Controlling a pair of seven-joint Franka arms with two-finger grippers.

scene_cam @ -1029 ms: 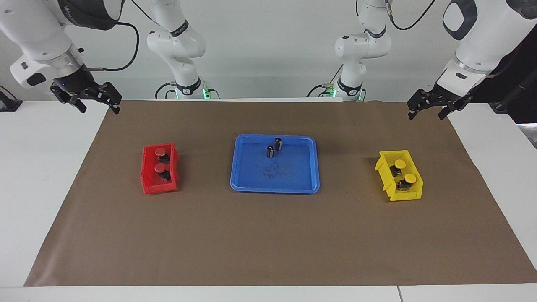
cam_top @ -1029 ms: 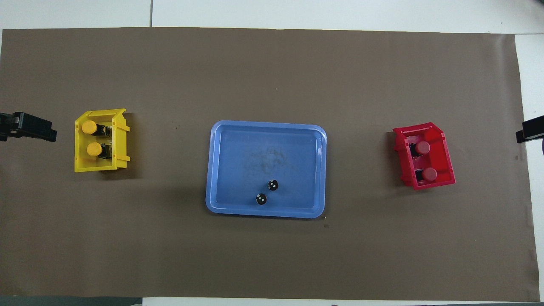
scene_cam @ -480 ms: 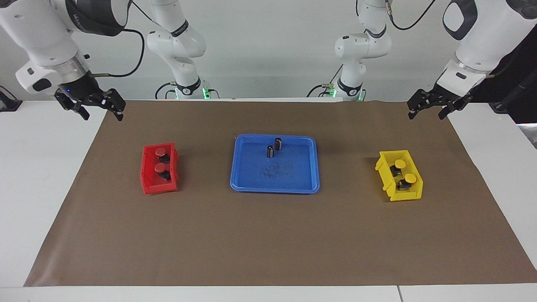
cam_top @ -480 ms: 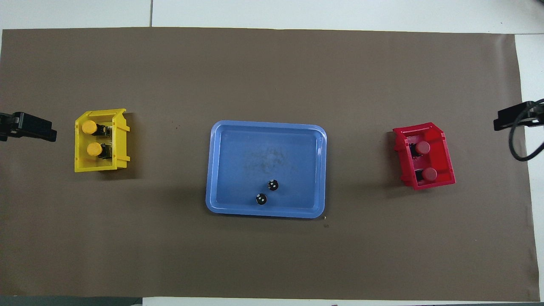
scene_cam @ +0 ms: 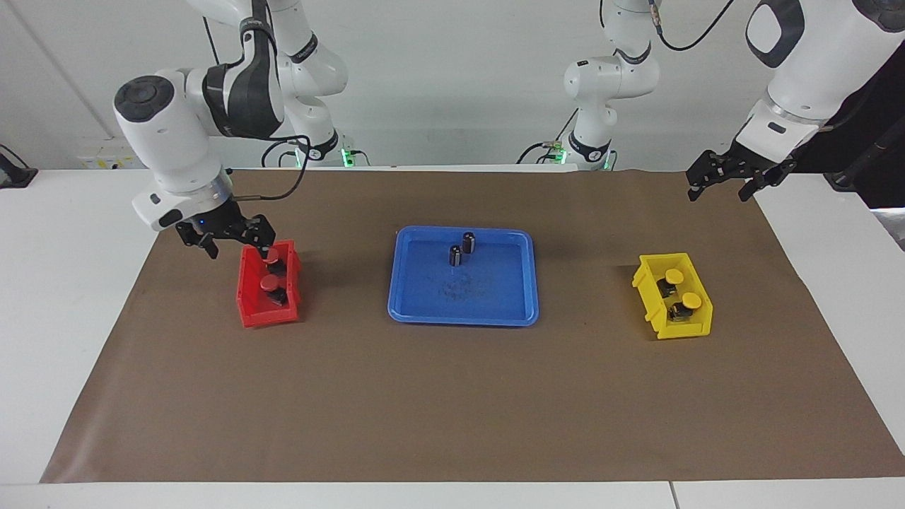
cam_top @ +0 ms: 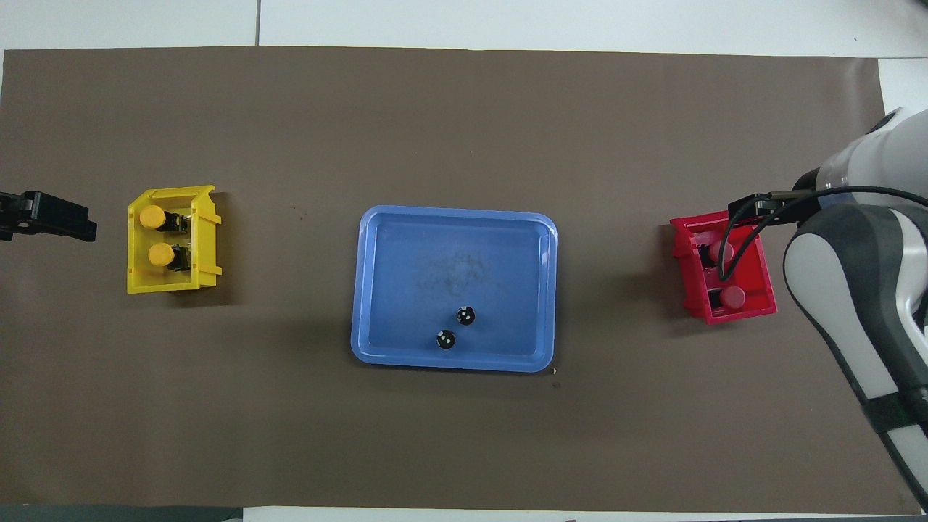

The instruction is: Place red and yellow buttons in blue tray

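Right gripper [scene_cam: 237,240] swung in from table edge within last second — now over red bin [scene_cam: 269,322], fingers spread, holding nothing. Left gripper [scene_cam: 728,177] unchanged, waiting, fingers spread. Red buttons [scene_cam: 269,284] and yellow buttons [scene_cam: 680,290] unmoved in bins; blue tray [scene_cam: 463,314] holds only black cylinders [scene_cam: 461,247] — first pick starting.

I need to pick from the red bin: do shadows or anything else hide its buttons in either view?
Facing view: even light, soft shadows; both red buttons show in the red bin, the right gripper just above it. Overhead view: the arm's black cable crosses the farther button; the nearer one is unobstructed.
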